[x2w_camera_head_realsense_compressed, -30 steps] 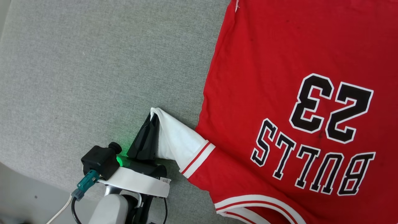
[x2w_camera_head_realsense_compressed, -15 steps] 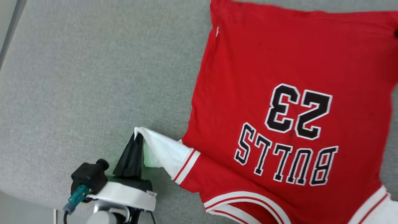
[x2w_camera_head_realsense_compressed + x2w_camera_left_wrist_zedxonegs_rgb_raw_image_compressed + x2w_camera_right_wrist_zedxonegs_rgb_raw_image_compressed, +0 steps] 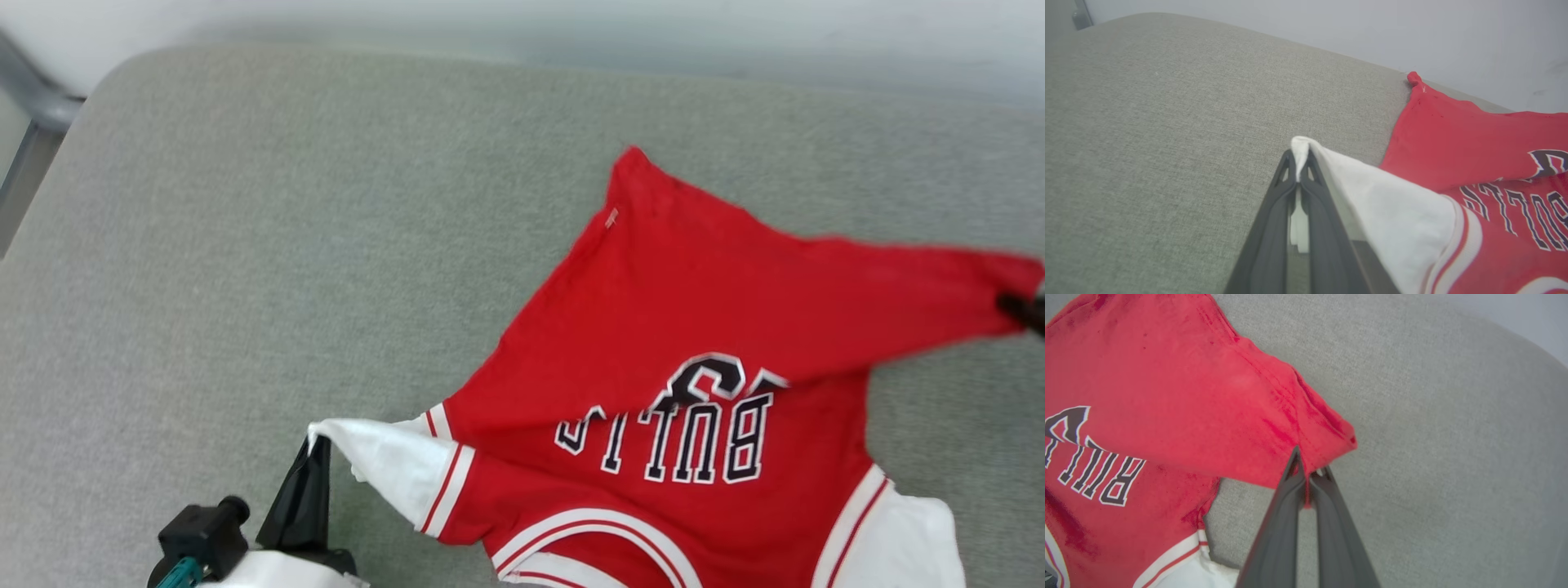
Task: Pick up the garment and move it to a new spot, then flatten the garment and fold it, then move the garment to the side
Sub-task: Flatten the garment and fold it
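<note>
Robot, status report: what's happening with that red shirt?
Left gripper jaws shut on garment sleeve. Right gripper jaws shut on red corner. Garment partly folded over numerals. Nothing blocking.

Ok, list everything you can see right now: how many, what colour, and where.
garment: one, red with white sleeves, striped trim, black lettering; on the right of the surface, its far part drawn over the numerals.
padded surface: one, grey fabric; under the garment.
wall: one, pale; beyond the surface's far edge.
bar: one, dark grey; by the surface's far left corner.
left hand: one, dark fingers; shut on the garment's white sleeve tip, lower left.
right hand: one, dark fingers; shut on a red corner of the garment, far right.
</note>
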{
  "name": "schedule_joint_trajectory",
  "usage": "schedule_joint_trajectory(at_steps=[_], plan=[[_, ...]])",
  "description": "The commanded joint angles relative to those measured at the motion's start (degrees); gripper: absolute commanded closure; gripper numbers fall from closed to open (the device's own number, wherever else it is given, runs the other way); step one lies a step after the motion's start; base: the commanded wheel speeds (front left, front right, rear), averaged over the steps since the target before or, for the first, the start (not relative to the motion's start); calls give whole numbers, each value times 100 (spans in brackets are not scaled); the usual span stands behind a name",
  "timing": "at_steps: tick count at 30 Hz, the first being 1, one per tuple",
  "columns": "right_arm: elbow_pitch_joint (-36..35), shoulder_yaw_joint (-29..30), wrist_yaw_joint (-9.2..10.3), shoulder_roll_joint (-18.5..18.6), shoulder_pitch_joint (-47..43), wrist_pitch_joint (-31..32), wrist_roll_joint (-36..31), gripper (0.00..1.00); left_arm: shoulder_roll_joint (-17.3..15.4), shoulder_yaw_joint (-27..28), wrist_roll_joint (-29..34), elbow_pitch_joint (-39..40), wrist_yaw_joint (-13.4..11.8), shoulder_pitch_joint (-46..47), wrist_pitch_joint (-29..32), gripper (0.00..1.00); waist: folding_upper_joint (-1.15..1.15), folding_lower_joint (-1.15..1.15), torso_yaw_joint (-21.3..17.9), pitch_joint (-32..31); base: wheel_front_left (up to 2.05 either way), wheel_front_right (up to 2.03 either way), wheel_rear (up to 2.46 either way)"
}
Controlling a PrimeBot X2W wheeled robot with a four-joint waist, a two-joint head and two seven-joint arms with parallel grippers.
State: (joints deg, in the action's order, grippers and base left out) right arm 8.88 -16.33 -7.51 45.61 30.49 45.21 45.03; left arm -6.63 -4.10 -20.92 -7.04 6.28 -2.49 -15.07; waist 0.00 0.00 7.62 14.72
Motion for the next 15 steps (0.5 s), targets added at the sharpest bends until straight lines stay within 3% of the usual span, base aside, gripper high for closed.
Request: schedule_joint_trajectory(at_steps=[1,10,15], plan=[[-92,63,5,84,-444,-97,82,100,-45,48,-35,-20,-44,-125,-11,100,0,0,-262,-315,0,0,0],[-172,760,5,-110,-2603,-467,194,100,-116,196,-97,-52,-125,-497,-12,100,0,0,-627,-633,0,0,0],[-35,965,5,-441,-3558,-610,87,100,-131,247,-143,-65,-165,-563,-12,100,0,0,-731,-678,0,0,0]])
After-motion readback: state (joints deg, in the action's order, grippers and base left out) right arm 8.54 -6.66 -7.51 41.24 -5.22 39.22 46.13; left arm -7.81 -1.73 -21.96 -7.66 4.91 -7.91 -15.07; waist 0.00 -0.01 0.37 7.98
